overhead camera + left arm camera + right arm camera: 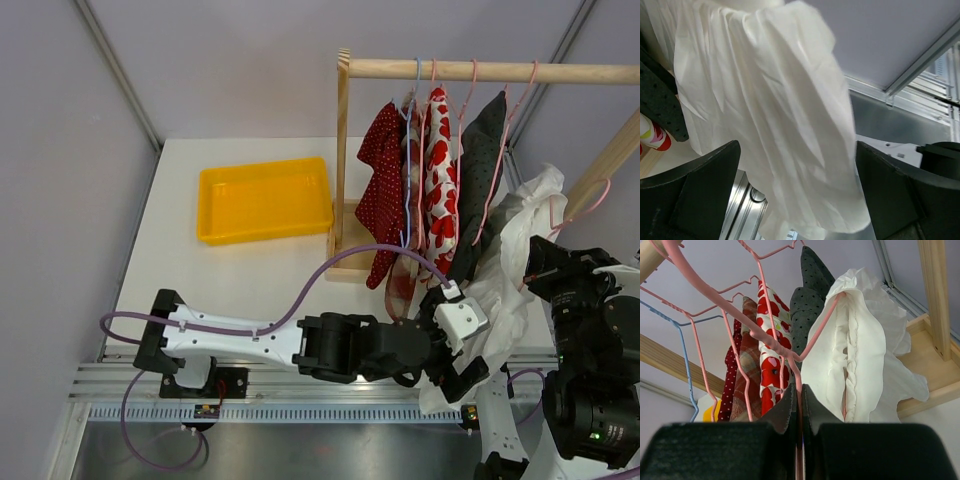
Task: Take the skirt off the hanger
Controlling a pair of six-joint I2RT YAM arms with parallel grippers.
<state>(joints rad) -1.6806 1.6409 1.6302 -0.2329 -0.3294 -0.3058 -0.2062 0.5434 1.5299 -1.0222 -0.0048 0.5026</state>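
The left claw (797, 150) is open wide. In its own camera, one black finger (695, 195) sits at the lower left of the frame and the other at the lower right. The white skirt (775, 100) hangs down between them, from the top of the frame to the bottom. The fingers are not pinching it. I cannot tell if the cloth brushes them.

The right claw (799, 400) is shut tight. It holds the thin wire of the pink hanger (715, 297) at the bottom middle of its own camera frame. The wire runs up to the upper left. One side of the hanger goes into the frilly top of the skirt, so the skirt is on the hanger, in the right half of that frame.

Left of the skirt hang other clothes: a grey one with dots (810, 305), a white one with red flowers (771, 345), a checked one (743, 370) and a red one with dots (731, 375). A blue hanger (684, 365) is at the far left.

From above, the wooden rack (480, 70) stands at the upper right, on the white table (250, 280). The skirt is at the right of the frame, below the rail and near both claws. A yellow tray (262, 200) lies on the table left of the rack, well apart from the skirt.
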